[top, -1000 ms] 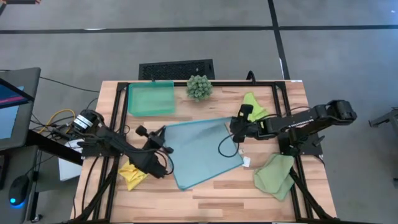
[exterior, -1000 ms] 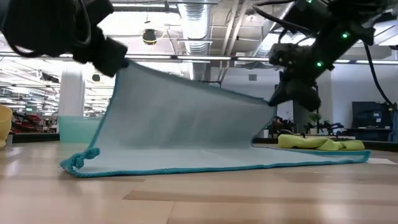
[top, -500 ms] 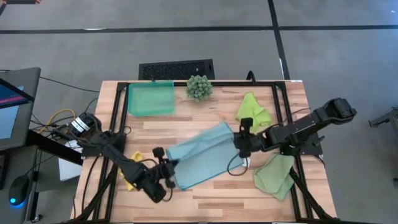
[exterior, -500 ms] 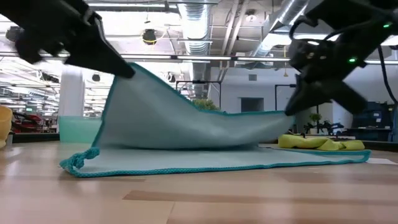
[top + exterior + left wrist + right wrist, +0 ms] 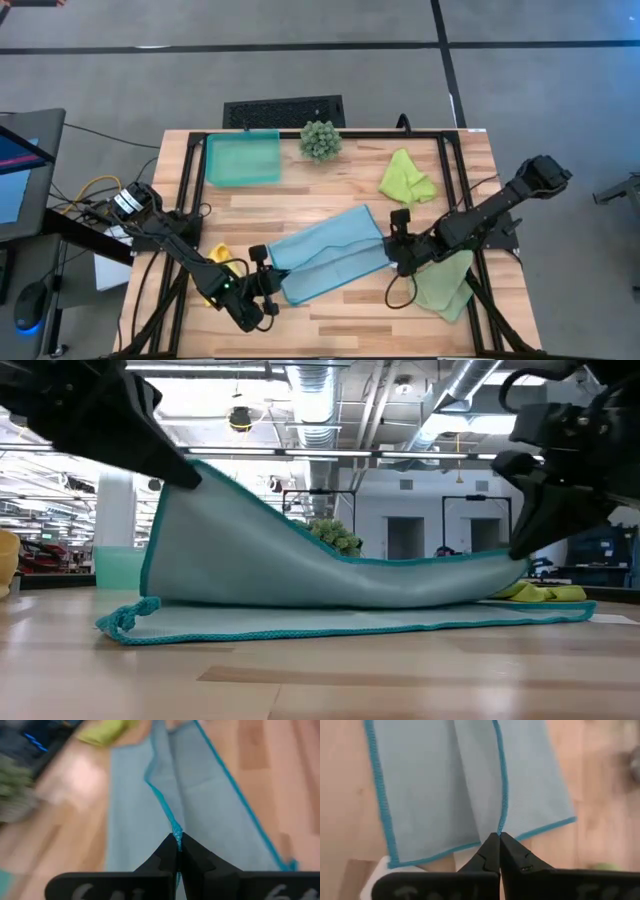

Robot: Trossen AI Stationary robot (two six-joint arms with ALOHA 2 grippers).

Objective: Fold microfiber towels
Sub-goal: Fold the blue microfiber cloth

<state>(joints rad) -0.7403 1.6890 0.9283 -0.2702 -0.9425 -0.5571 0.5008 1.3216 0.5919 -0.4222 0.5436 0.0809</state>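
Note:
The light blue towel (image 5: 330, 255) lies mid-table, its far half lifted and doubled over the near half, whose near edge (image 5: 330, 628) rests on the wood. My left gripper (image 5: 264, 262) is shut on its left raised corner and my right gripper (image 5: 396, 250) on its right raised corner. The lime green towel (image 5: 405, 178) lies crumpled at the far right. The pale sage towel (image 5: 440, 285) lies at the near right, partly under the right arm. The yellow towel (image 5: 215, 272) lies mostly hidden under the left arm. My left gripper pinches the towel's teal stitched hem at the raised left corner (image 5: 176, 835) between its two fingers. That corner (image 5: 190, 472) is held well above the table, and the cloth slopes down from it to the lower layer. My right gripper pinches the stitched hem at the raised right corner (image 5: 500, 831) between its two fingers. That corner (image 5: 515, 555) is held low, just above the table. The hem between the two grippers sags slack.
A teal plastic tray (image 5: 242, 158) and a spiky green plant (image 5: 320, 140) stand along the far edge. A black frame (image 5: 450, 160) borders the table. Bare wood lies along the near edge in front of the towel.
Both grippers have gone toward the table's near edge, carrying the blue towel's far edge up and over its near half, which has stayed on the table. The right gripper has also come down. The hem between them has gone from taut to sagging.

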